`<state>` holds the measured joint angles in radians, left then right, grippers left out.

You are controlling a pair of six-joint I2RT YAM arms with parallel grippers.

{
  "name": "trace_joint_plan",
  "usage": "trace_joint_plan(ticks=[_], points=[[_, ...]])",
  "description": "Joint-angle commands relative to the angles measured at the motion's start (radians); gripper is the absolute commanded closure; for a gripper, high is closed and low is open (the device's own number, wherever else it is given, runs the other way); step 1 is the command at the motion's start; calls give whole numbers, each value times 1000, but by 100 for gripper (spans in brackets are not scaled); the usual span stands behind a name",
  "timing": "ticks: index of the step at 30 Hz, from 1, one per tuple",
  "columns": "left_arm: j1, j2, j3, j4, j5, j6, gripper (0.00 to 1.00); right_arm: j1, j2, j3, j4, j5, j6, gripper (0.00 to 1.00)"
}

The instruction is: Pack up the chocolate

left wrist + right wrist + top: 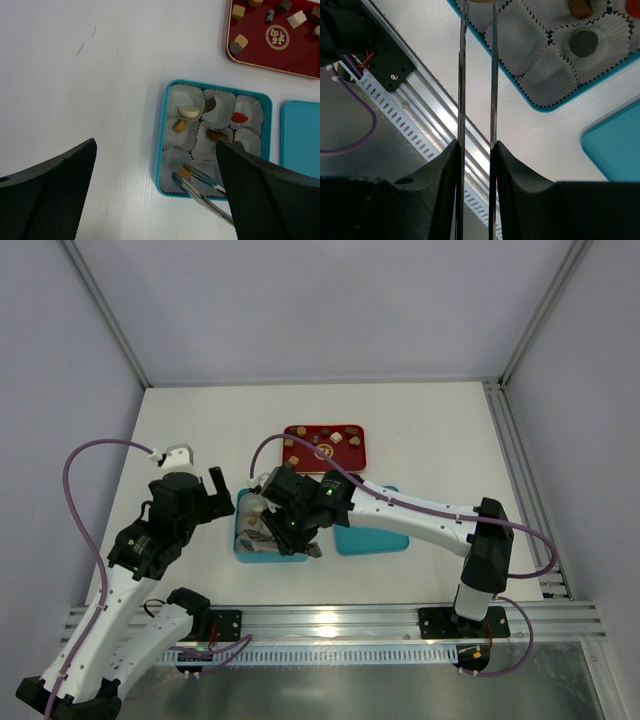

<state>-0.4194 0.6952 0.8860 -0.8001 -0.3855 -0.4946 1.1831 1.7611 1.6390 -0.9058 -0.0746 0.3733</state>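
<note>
The teal box (163,145) holds crinkled paper cups, several with a chocolate: cream-white (189,111), tan (179,125), dark brown (217,135). My right gripper (474,150) is shut on metal tweezers (461,75). The tweezers (210,192) pinch a tan chocolate (184,173) over the box's near-left cup. More chocolates (297,19) lie on the red tray (260,50). My left gripper (155,145) is open and empty, above the table at the box's left side. In the top view, the right gripper (292,528) hides much of the box (243,545).
The teal lid (300,140) lies flat to the right of the box; it also shows in the top view (372,537). The red tray (300,430) sits behind the box. The aluminium rail (420,115) runs along the table's near edge.
</note>
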Motion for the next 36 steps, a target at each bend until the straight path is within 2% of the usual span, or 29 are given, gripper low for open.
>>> trace_joint_plan(ticks=[1, 36], points=[[-2, -11, 7, 16, -21, -13, 0, 7, -2, 7, 33, -7, 6, 65], [-2, -14, 7, 16, -23, -13, 0, 7, 3, 15, 36, 4, 7, 61]])
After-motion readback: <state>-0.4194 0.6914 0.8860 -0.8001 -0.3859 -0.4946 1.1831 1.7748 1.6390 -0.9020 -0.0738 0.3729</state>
